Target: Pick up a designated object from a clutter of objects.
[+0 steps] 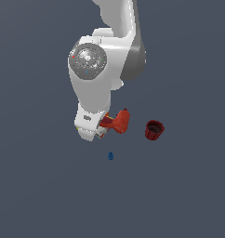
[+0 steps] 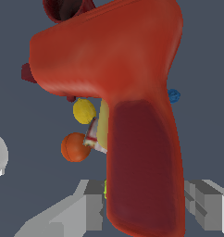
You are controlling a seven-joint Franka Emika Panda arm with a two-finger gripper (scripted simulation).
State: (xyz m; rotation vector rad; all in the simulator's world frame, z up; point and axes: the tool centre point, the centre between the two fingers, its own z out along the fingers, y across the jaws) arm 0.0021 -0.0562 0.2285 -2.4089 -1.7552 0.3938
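The glossy red L-shaped tool (image 2: 132, 83) fills the wrist view, with its narrower stem between my two grey fingers (image 2: 88, 210). My gripper (image 2: 144, 206) is shut on that stem. In the exterior view the tool (image 1: 120, 122) sticks out to the exterior view's right of the white hand, and my gripper (image 1: 104, 126) is mostly hidden behind the hand. Past the tool, the wrist view shows the yellow lemon shape (image 2: 84, 111), the orange ball (image 2: 75, 147) and the silver-and-red can (image 2: 92, 137), small and farther off.
The dark red ribbed cup (image 1: 154, 129) stands apart at the exterior view's right; it also shows in the wrist view (image 2: 67, 9). The tiny blue drop (image 1: 110, 155) lies alone nearer the exterior camera, and shows in the wrist view (image 2: 174, 96). The floor is plain grey-blue.
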